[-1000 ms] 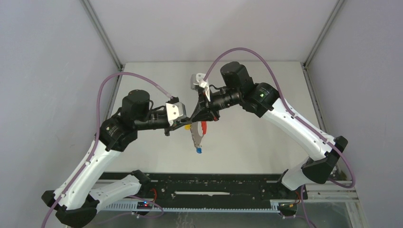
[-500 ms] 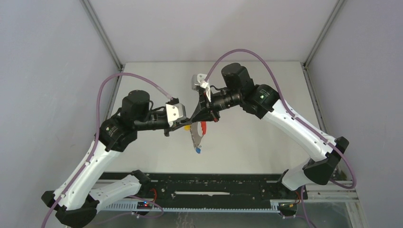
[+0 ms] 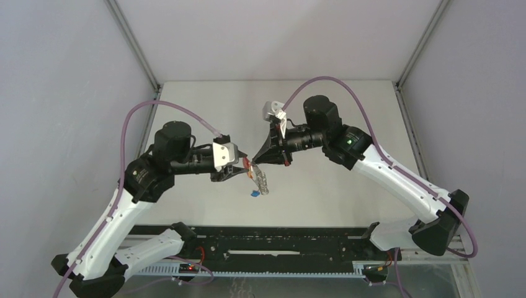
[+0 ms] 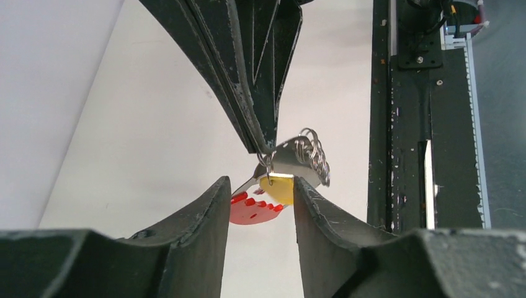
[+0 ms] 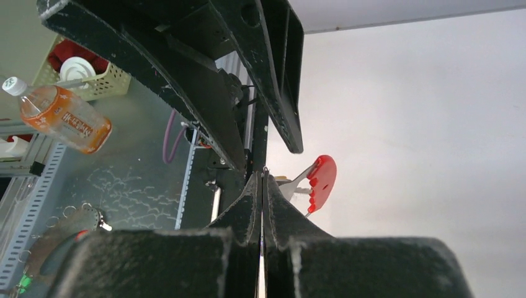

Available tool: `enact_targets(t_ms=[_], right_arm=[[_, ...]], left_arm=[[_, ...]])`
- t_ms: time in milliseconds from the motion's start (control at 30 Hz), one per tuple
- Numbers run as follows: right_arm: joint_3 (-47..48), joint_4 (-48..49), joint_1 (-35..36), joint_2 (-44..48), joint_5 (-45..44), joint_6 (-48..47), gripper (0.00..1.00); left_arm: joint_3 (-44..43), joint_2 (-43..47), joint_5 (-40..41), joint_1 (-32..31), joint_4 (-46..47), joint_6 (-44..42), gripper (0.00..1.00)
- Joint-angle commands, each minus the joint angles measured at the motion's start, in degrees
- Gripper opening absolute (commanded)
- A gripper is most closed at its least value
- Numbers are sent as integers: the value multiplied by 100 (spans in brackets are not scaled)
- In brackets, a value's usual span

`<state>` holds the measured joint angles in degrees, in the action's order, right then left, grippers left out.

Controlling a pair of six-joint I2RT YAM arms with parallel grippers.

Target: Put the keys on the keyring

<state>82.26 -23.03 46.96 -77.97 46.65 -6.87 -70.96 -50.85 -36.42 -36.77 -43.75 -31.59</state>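
The keyring [image 4: 308, 153], a curved grey metal plate with small rings along its edge and a red grip [image 4: 250, 210], hangs in the air between my two grippers. My right gripper [image 5: 262, 176] is shut on a small wire ring at its top. The yellow-headed key [image 4: 277, 189] hangs from that ring, just beyond the tips of my left gripper [image 4: 257, 183] and against its right finger [image 4: 310, 205]. The left jaws stand apart and clamp nothing. In the top view the blue-headed key [image 3: 254, 194] dangles lowest under the cluster [image 3: 262, 181], below both grippers.
A black rail [image 3: 279, 243] runs along the near table edge by the arm bases. The enclosure's grey walls stand left, right and behind. Past the table edge, the right wrist view shows an orange drink bottle [image 5: 62, 121] and a pale basket [image 5: 99, 82].
My left gripper has opened and let go of the yellow key. The right arm has swung a little to the right and nearer, but its gripper has hardly moved.
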Motion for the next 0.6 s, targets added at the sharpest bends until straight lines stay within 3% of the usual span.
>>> enact_targets(t_ms=[0,167,267,367,567], right_arm=[[-410,1462,-52,476,71,773,0],[-795,2102,-55,588,134,1218,0],[-1174,2961,-60,697,96,1630,0],[-1476,3552,-32,768,25,1982,0],[-1506,3704,24,733,-26,2069,0]], left_arm=[[-172,142,-24,13,-208,-407,46],[-141,139,-12,13,-5,-356,45],[-159,116,-117,4,79,-274,42],[-154,95,-166,4,99,-320,35],[-155,110,-138,8,155,-389,21]])
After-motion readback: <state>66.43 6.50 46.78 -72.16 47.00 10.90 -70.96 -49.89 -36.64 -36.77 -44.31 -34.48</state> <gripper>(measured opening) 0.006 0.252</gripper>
